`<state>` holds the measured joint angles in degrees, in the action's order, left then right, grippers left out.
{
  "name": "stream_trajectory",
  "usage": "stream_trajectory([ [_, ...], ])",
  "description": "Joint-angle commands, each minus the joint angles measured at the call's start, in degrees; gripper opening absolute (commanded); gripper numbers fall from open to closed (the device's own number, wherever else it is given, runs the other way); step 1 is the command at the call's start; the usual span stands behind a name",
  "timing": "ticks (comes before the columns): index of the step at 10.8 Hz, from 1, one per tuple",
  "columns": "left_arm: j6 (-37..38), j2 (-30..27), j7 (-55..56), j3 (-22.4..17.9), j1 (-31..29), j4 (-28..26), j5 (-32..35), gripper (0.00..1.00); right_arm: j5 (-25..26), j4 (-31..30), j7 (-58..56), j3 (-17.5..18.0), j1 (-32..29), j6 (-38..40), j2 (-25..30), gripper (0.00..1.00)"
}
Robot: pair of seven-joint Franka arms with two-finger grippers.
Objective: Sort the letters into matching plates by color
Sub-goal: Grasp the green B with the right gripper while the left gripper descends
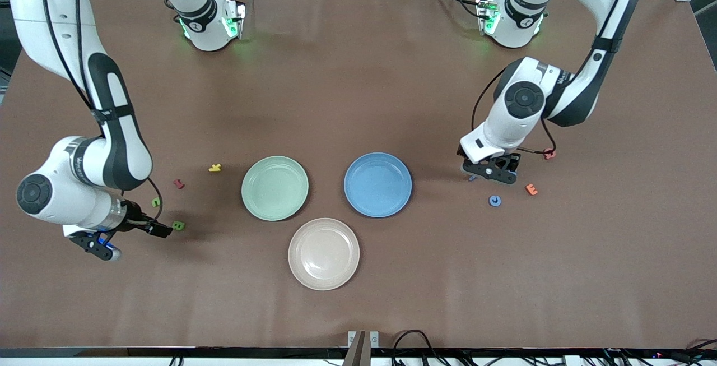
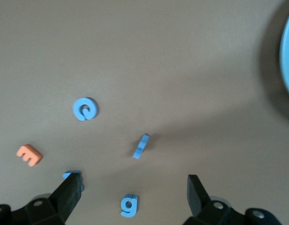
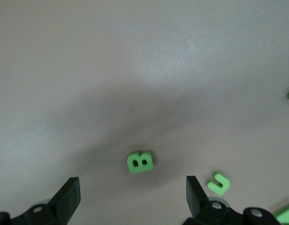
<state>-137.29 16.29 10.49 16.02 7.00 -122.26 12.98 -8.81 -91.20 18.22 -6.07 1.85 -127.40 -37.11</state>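
Observation:
The pale green plate [image 1: 274,188] and the blue plate [image 1: 378,184] lie side by side at mid-table. My left gripper [image 1: 492,172] [image 2: 133,183] hangs open, low over a group of blue letters beside the blue plate: a "g" [image 2: 129,205] between its fingers, a piece standing on edge [image 2: 141,146], a round curled one [image 2: 85,108] [image 1: 494,200], and one half hidden by a finger [image 2: 69,175]. My right gripper [image 1: 133,238] [image 3: 132,183] is open near the green letters. A green "B" [image 3: 140,162] [image 1: 178,225] lies just ahead of it and a green "U" [image 3: 218,183] [image 1: 156,202] lies beside that.
A beige-pink plate [image 1: 324,253] lies nearer the front camera than the two coloured plates. An orange "E" [image 1: 531,189] [image 2: 29,155] and a red letter [image 1: 549,153] lie by the blue group. Another red letter [image 1: 178,184] and a yellow one [image 1: 215,167] lie near the green plate.

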Motion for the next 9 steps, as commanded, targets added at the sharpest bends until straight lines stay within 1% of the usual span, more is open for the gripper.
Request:
stream_trajectory([
  [1, -4.5, 1.5, -2.6, 0.4, -0.4, -2.7, 4.1, 1.0, -0.6, 1.2, 1.6, -1.0, 1.0, -2.9, -2.9, 1.0],
  [2, -5.4, 2.2, -6.0, 0.5, -0.8, -2.7, 4.1, 1.0, -0.6, 0.8, 1.6, -1.0, 1.0, -3.9, -3.3, 1.0],
  [4, -5.6, 3.4, -8.6, 0.9, -0.6, -1.8, 3.8, 1.0, -0.7, -2.1, 2.0, -1.0, 1.0, -8.3, -3.9, 1.0],
  [7, -5.7, 8.6, -14.2, 1.7, -0.8, 3.4, 2.6, 1.0, -0.5, -4.8, 2.0, -1.0, 1.7, -10.4, -4.0, 1.0],
  [9, -5.6, 14.6, -16.8, 1.4, -0.8, 9.6, 2.7, 1.0, -0.5, -6.3, 2.2, -1.0, 2.2, -11.6, -3.9, 1.0],
])
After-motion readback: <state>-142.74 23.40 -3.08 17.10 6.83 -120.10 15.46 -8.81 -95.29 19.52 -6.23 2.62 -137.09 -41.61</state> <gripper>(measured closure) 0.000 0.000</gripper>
